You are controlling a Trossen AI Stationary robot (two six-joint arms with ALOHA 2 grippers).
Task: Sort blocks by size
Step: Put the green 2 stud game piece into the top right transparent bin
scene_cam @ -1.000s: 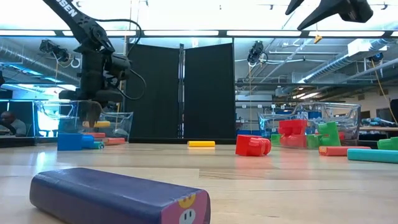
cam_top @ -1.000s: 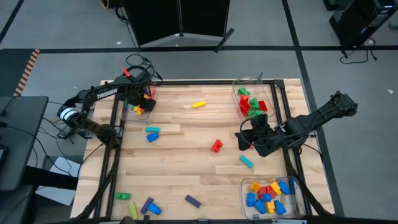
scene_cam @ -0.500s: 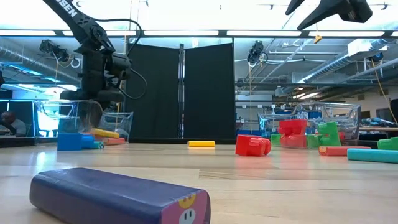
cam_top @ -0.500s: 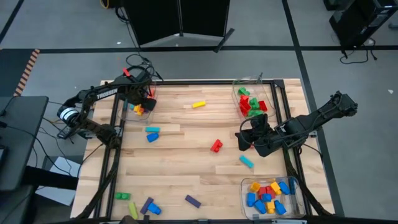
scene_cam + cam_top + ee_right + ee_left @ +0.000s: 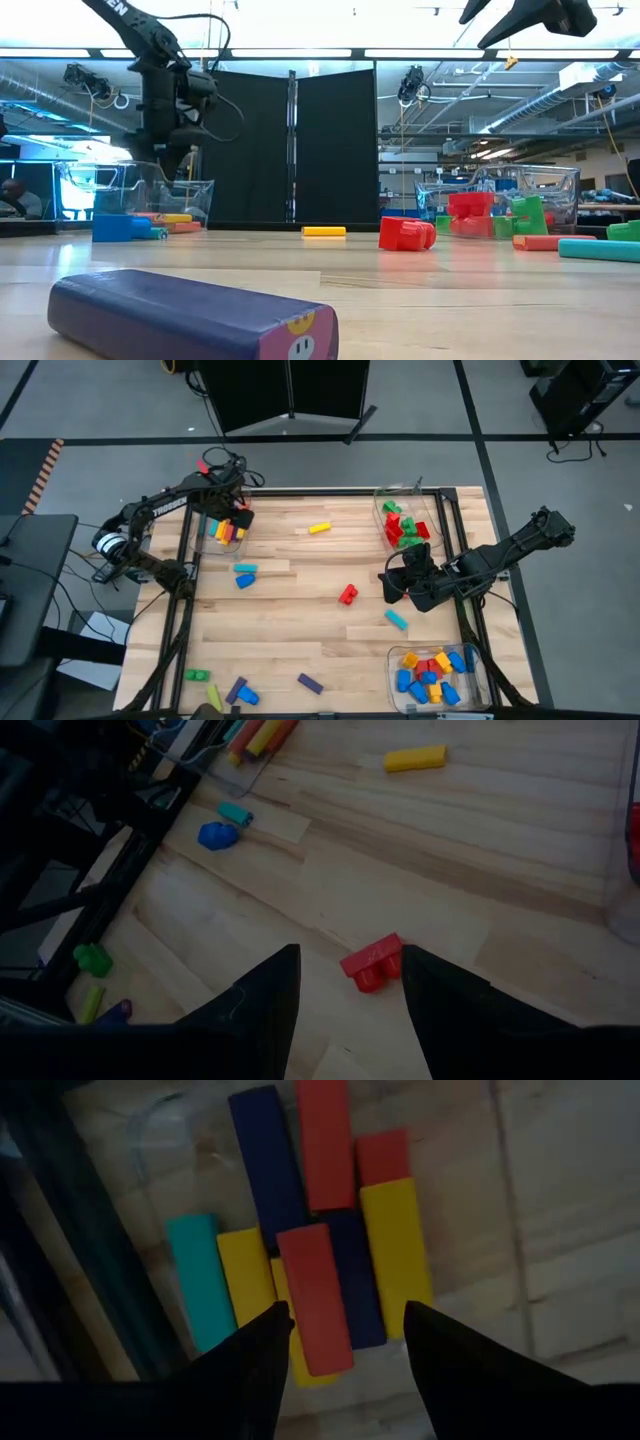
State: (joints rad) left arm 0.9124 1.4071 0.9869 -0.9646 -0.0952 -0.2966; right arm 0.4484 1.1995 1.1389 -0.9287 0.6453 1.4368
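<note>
My left pincer (image 5: 345, 1330) hangs apart, empty, above long blocks (image 5: 315, 1295) in the bin (image 5: 232, 540); right pincer (image 5: 345, 978) apart near red block (image 5: 372, 963).

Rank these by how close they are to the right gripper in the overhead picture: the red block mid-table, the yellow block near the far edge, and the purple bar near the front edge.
From the right gripper:
1. Red block, just beside it, mid-table.
2. Yellow block, toward the far edge.
3. Purple bar, near the front edge.

Two matte-black jointed arms — white lettering on the left arm (image 5: 165, 508), black cables looping above it.
</note>
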